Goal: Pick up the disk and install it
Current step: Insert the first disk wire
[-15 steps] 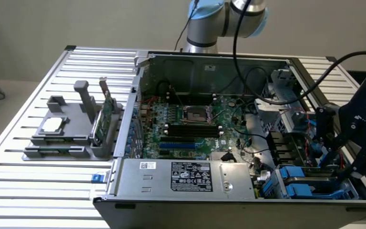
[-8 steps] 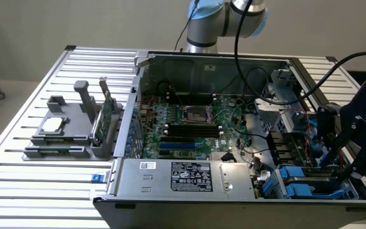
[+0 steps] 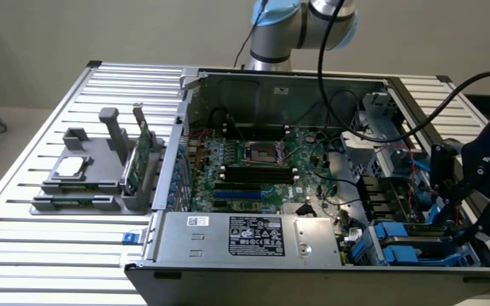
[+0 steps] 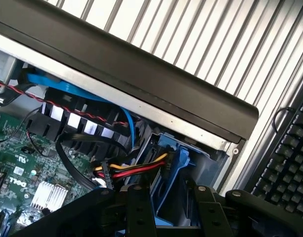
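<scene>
Gripper (image 4: 168,195) hangs at the open case's (image 4: 141,69) corner on the exterior view's right, over the drive bay (image 3: 415,245). We cannot tell whether it is clamped or slack.

We note the disk (image 4: 175,165) straight ahead of the gripper, on its centre line. It stands on edge in the mouth of the bay, blue carrier rail showing. Whether the two touch we cannot make out. We judge its long axis to run down into the bay, away from the wrist, so any travel would be along that line and not sideways.

Just beside the disk, a yellow, red and black cable bundle (image 4: 136,168) reaches the bay.

Beyond that lies the motherboard (image 3: 254,166). Farthest out are the slatted tabletop (image 3: 49,255) and a keyboard (image 4: 289,158), outside the case wall.
</scene>
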Motion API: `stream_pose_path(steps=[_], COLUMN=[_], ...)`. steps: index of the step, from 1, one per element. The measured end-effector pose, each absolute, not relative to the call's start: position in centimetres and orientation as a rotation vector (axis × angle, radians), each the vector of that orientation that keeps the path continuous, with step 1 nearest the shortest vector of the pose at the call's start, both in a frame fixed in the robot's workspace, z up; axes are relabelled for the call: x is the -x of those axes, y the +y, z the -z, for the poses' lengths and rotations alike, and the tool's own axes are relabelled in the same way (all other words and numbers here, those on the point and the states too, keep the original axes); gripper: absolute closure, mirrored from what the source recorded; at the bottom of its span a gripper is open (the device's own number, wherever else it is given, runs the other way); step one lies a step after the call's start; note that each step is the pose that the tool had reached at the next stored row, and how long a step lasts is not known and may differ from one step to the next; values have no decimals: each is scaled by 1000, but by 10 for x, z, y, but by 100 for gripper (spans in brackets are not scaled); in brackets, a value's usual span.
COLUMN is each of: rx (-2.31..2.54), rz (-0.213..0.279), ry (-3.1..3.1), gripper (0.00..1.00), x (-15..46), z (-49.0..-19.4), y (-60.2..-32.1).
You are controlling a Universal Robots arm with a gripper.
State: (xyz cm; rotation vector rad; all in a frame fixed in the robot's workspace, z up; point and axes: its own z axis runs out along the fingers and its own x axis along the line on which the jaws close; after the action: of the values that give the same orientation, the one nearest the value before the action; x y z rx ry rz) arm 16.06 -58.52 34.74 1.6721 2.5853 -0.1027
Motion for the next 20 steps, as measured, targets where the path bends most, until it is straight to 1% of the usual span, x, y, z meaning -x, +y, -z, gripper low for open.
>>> stream_pose_path(steps=[3,8,20], rx=[-1678,-1695,-1735], rz=[89,37,-6], ry=[2591,2608,2605], gripper=[63,63,63], x=[-161,-161,-163], z=[-347,-347,-347], y=[-587,-590,-599])
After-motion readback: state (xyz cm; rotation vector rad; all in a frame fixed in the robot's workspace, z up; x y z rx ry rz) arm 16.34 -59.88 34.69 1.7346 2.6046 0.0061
